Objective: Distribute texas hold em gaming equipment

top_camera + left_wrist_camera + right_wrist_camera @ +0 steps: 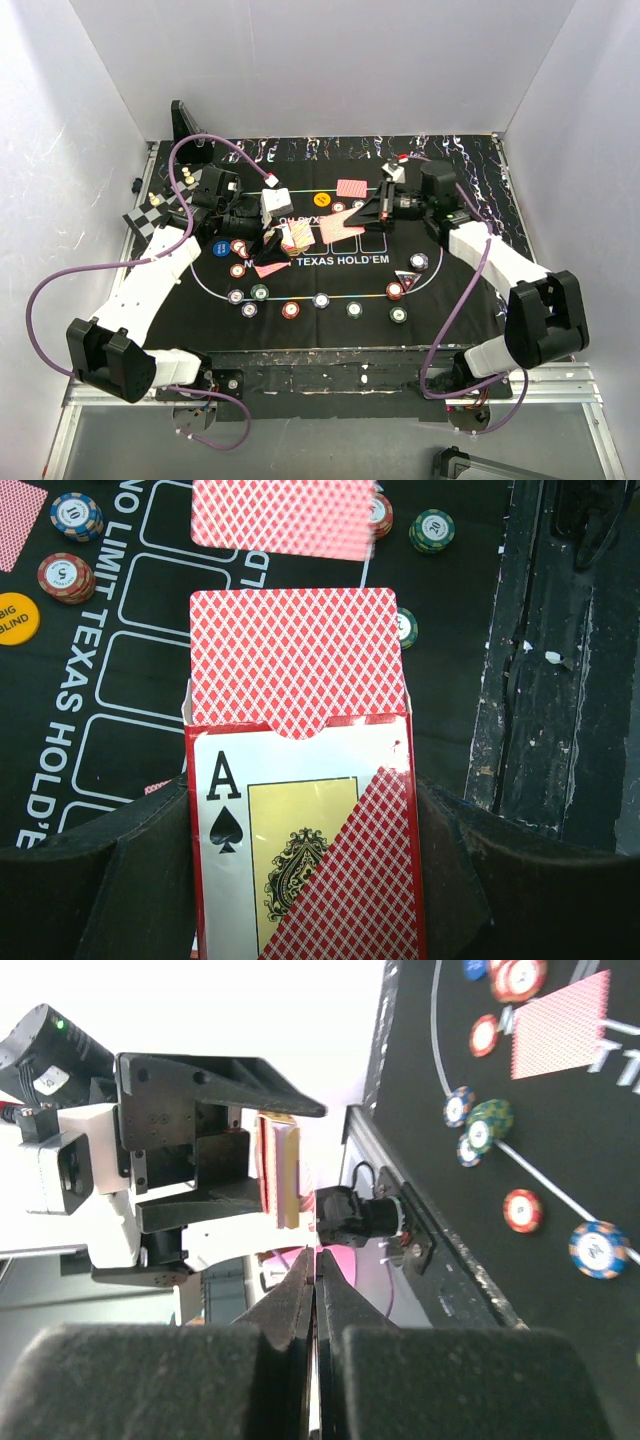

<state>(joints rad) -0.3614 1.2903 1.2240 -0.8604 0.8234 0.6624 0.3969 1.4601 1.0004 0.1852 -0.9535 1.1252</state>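
My left gripper [272, 232] is shut on an open red card box [300, 840] with an ace of spades on its face. A red-backed card [295, 655] sticks out of the box's top. My right gripper [352, 222] faces it over the mat's middle. Its jaws [315, 1255] are pressed together on a thin playing card [285, 515] held just beyond the box. More cards lie on the mat [352, 188] [270, 268]. Poker chips [291, 309] [399, 315] ring the mat's oval line. An orange button [321, 199] and a dark triangular marker [406, 279] lie there too.
A black Texas Hold'em mat [460, 300] covers the table. A small chessboard with pieces [152, 208] sits at the far left edge beside a black stand [183, 125]. White walls close in three sides. Purple cables [60, 280] loop off both arms.
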